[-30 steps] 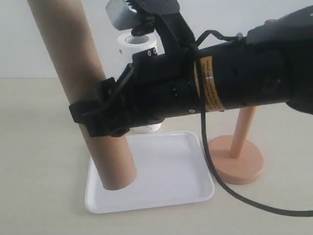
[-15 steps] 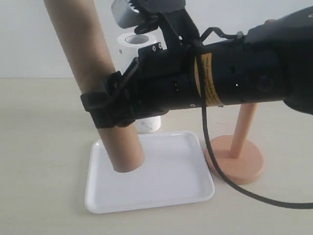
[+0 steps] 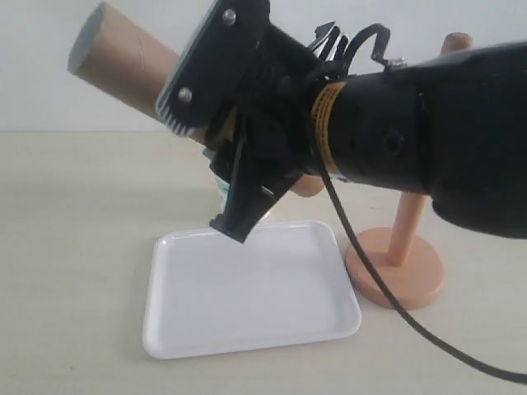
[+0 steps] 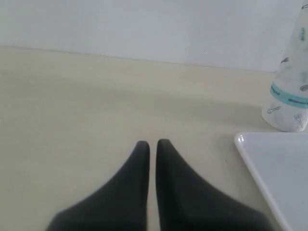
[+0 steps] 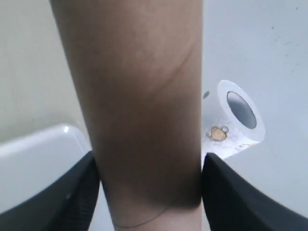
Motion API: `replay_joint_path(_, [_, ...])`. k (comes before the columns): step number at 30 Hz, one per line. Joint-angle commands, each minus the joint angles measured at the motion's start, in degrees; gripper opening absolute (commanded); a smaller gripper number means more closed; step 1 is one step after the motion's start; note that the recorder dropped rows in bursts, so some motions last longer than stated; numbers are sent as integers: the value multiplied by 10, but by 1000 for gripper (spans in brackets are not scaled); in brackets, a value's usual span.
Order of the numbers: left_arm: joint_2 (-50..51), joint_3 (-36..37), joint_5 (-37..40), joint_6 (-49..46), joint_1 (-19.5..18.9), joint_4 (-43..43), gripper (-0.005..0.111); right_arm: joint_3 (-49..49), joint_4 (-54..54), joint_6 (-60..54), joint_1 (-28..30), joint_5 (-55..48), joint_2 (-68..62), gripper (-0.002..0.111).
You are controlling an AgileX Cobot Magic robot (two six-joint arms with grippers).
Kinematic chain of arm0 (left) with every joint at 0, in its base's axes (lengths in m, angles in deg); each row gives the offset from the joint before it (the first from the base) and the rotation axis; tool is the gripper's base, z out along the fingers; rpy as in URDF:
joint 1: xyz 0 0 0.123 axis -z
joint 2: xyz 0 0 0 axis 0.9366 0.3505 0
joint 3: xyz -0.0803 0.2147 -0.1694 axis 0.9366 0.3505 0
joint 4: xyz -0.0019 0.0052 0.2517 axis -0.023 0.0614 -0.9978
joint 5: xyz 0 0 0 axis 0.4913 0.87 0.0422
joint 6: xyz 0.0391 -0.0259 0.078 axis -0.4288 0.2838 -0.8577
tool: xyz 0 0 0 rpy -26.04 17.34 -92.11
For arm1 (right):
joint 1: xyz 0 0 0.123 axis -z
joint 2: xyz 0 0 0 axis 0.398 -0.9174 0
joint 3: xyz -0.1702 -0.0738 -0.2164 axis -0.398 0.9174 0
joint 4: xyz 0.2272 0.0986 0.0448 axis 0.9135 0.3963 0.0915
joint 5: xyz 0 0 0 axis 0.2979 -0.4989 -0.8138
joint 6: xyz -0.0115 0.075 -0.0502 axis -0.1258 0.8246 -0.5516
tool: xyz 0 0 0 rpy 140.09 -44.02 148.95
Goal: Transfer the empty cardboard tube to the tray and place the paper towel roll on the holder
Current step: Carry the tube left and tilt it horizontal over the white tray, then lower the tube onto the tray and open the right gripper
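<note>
The empty cardboard tube [image 3: 123, 62] is a brown cylinder lying tilted, almost level, in the air above the white tray [image 3: 247, 304]. My right gripper [image 3: 247, 164] is shut on its middle, and both black fingers press its sides in the right wrist view [image 5: 149, 163]. The paper towel roll [image 4: 291, 96], white with a teal band, stands upright just behind the tray's far corner [image 4: 269, 159]; its open core [image 5: 240, 108] shows past the tube. To the tray's right stands the wooden holder [image 3: 395, 267], its dowel bare. My left gripper [image 4: 152, 143] is shut and empty, well above the table left of the tray.
The right arm's black body [image 3: 412, 140] and its cable [image 3: 370, 280] span the scene above the tray and in front of the holder's dowel. A pale wall rises behind the beige table [image 3: 74, 247].
The right wrist has rotated, swinging the tube from nearly upright with its lower end over the tray to almost level and higher up. The left gripper has stayed shut.
</note>
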Motion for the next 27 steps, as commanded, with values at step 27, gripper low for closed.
replay_joint_path(27, [-2,2,-1,-1,-3,3,5,-82,196,-356,5,-127,-287,0])
